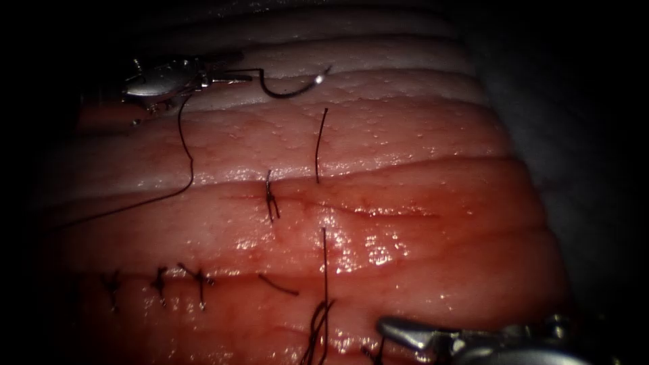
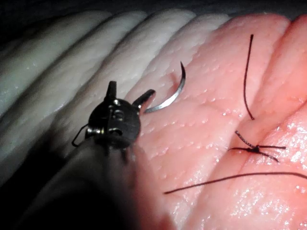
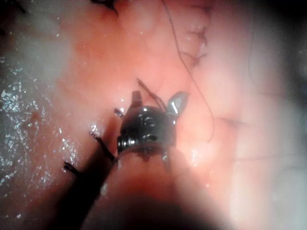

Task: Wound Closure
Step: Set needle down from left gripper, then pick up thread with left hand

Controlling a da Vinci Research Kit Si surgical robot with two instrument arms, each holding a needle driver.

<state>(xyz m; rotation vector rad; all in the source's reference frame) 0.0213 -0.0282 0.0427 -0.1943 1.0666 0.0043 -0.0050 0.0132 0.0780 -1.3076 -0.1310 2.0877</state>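
Note:
The left tool (image 1: 238, 70) is at the far upper left, over the pale ridges of the tissue (image 1: 419, 135). Its jaws stand open, and the tail end of the curved needle (image 1: 287, 92) sits at their tips. The needle (image 2: 169, 98) lies out of the tissue, with its tip pointing up. Thread (image 1: 190, 162) runs from the left tool down and off to the left. The cut (image 1: 378, 211) runs crosswise, with one knotted stitch (image 1: 271, 199) on it. The right tool (image 1: 395, 330) is at the lower edge with its jaws (image 3: 156, 101) open and holding nothing.
A loose thread (image 1: 319, 145) enters the tissue above the cut and another length (image 1: 324, 270) leaves below it. A row of older stitches (image 1: 161, 280) sits at the lower left, with a short cut thread end (image 1: 277, 285) beside them. Red fluid wets the tissue.

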